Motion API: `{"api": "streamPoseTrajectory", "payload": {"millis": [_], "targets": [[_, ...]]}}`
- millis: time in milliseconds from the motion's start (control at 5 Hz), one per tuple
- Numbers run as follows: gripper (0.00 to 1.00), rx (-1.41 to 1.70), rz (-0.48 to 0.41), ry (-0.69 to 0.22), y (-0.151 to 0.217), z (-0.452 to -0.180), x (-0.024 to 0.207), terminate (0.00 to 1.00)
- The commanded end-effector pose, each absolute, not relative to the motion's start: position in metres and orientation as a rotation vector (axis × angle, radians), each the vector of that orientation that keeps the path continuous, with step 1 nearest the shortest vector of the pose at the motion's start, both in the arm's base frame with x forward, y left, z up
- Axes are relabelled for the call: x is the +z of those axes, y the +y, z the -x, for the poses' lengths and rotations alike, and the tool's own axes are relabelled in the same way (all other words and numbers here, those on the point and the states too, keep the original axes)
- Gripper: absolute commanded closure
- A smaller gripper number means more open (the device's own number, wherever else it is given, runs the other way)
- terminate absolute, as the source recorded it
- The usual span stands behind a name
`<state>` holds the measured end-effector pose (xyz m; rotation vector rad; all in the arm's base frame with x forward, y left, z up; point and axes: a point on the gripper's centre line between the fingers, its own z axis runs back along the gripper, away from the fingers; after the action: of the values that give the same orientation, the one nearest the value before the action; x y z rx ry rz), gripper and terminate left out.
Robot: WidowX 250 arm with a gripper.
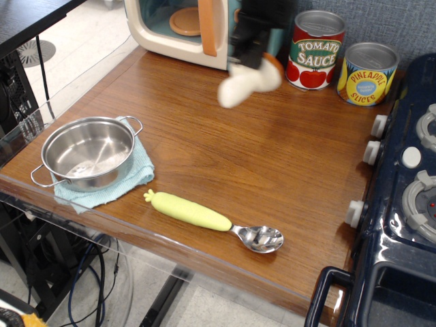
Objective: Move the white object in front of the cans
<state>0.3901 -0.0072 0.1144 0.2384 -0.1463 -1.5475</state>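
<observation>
My black gripper (pixel 253 60) is shut on the white toy mushroom (pixel 244 86) and holds it in the air, blurred by motion. Its white stem points down-left and its brown cap (pixel 274 65) sits at the upper right. It hangs just left of the red Tomato Sauce can (pixel 315 50), which stands at the back of the table. The yellow and blue Pineapple Slices can (pixel 367 73) stands to the right of the red one.
A toy microwave (pixel 204 27) stands at the back, behind the gripper. A steel pot (pixel 88 151) rests on a blue cloth (pixel 133 174) at the front left. A yellow-green handled spoon (pixel 211 221) lies near the front edge. A dark toy stove (pixel 402 204) fills the right side.
</observation>
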Motion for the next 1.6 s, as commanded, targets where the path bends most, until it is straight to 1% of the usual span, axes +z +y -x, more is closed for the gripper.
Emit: {"api": "streamPoseTrajectory", "payload": {"millis": [0, 200, 400, 600, 1000, 1200, 1400], "targets": [[1.00, -1.652, -0.265, -0.213, -0.049, -0.437, 0.104, 0.00], [1.00, -1.715, -0.256, -0.243, -0.063, -0.453, 0.090, 0.00], [1.00, -1.747, -0.244, -0.233, -0.068, -0.453, 0.083, 0.00], [0.00, -1.761, -0.219, -0.212, -0.070, -0.448, 0.079, 0.00], [0.00, -1.741, -0.203, -0.192, -0.063, -0.447, 0.079, 0.00], [0.00, -1.734, -0.205, -0.206, -0.058, -0.446, 0.088, 0.00], [0.00, -1.728, -0.222, -0.257, -0.053, -0.442, 0.111, 0.00]]}}
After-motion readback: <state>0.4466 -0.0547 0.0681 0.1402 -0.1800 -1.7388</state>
